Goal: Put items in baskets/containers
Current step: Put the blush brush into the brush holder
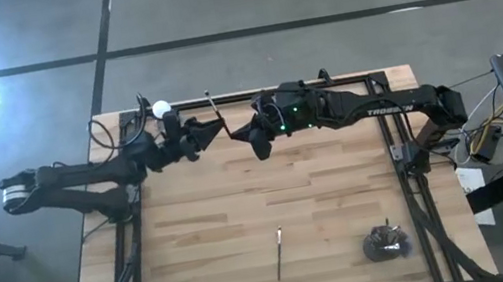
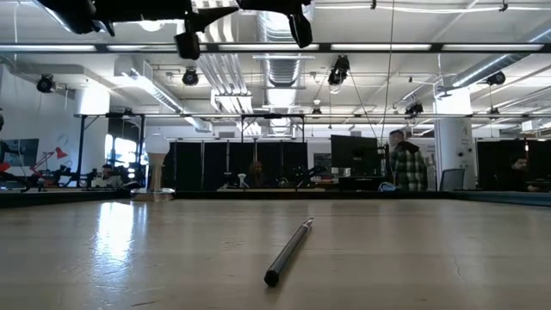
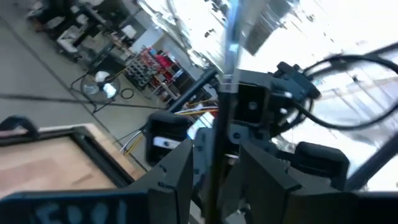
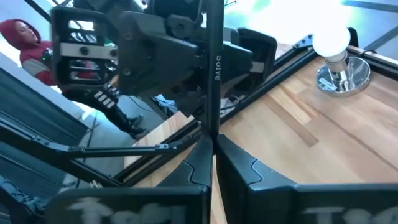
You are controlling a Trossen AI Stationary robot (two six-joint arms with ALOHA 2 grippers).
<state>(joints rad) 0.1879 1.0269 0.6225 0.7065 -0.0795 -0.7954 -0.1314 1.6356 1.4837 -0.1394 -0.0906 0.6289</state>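
Note:
A thin dark brush [image 1: 217, 114] hangs in the air over the table's far middle, between my two grippers. My right gripper [image 4: 212, 149] is shut on it. My left gripper [image 3: 216, 180] stands open, one finger on either side of the same brush [image 3: 219, 134], with a small gap on each side. A second dark brush [image 1: 278, 253] lies flat on the wood near the front edge, and also shows in the low view [image 2: 288, 251]. The small round cup [image 1: 386, 241] stands at the near right with brush heads sticking out of it. My right gripper pinches the brush's dark handle [image 4: 212, 124] between its two fingertips, just below a printed word. The fingers come from the table's right and lie across the stick. The brush is lifted clear of the table, and its long free part runs past my left gripper toward the far edge.
A white ball lamp on a round foot [image 1: 161, 107] stands at the table's far left corner, close to my left arm. A black frame [image 1: 383, 75] rims the table. Bare wood lies between the lying brush and the arms. People sit and stand in the room beyond.

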